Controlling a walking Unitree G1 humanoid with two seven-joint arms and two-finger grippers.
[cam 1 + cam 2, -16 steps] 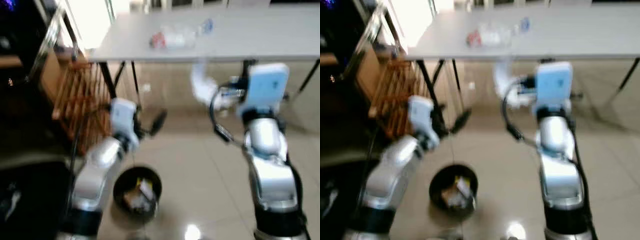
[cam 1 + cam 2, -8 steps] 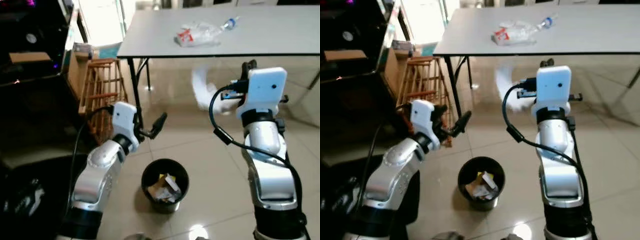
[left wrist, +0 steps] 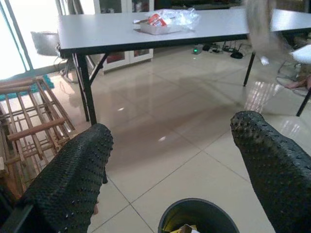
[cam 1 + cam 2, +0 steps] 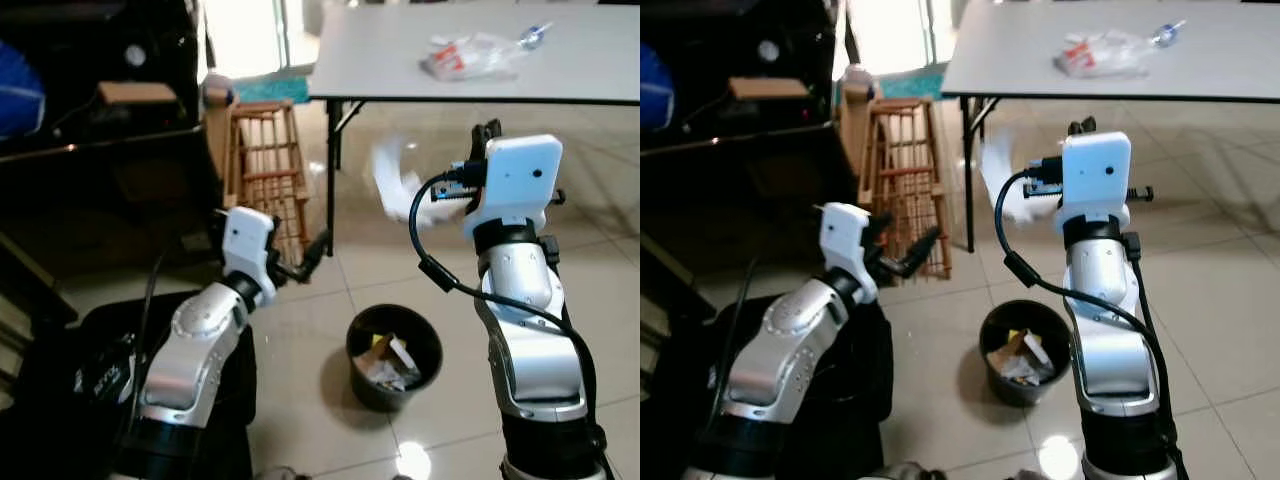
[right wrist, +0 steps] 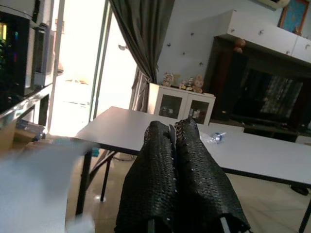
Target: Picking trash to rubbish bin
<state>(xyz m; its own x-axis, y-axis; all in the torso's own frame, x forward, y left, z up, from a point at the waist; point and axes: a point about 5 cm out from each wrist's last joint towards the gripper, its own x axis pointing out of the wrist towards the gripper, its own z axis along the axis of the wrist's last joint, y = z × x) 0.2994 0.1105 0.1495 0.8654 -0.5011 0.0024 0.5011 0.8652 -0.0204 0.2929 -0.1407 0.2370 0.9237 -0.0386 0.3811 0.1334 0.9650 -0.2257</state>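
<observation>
My right gripper (image 4: 485,132) is raised at chest height and shut on a white sheet of paper (image 4: 393,180), which hangs blurred to its left. In the right wrist view its fingers (image 5: 177,160) are pressed together. A round black bin (image 4: 393,355) with crumpled trash inside stands on the tiled floor, below and slightly left of that gripper. My left gripper (image 3: 167,165) is open and empty, held above and left of the bin (image 3: 197,218). A clear plastic bag with a bottle (image 4: 470,55) lies on the grey table (image 4: 380,70).
A wooden rack (image 4: 265,165) leans beside the table's black legs (image 4: 332,180). A black bag (image 4: 60,370) lies on the floor at my left, below dark furniture (image 4: 100,130). Open tiled floor (image 4: 600,260) stretches to the right.
The camera has swung left, so table and bin now sit further right in the picture. Both arms keep their poses; the right gripper still holds the white paper.
</observation>
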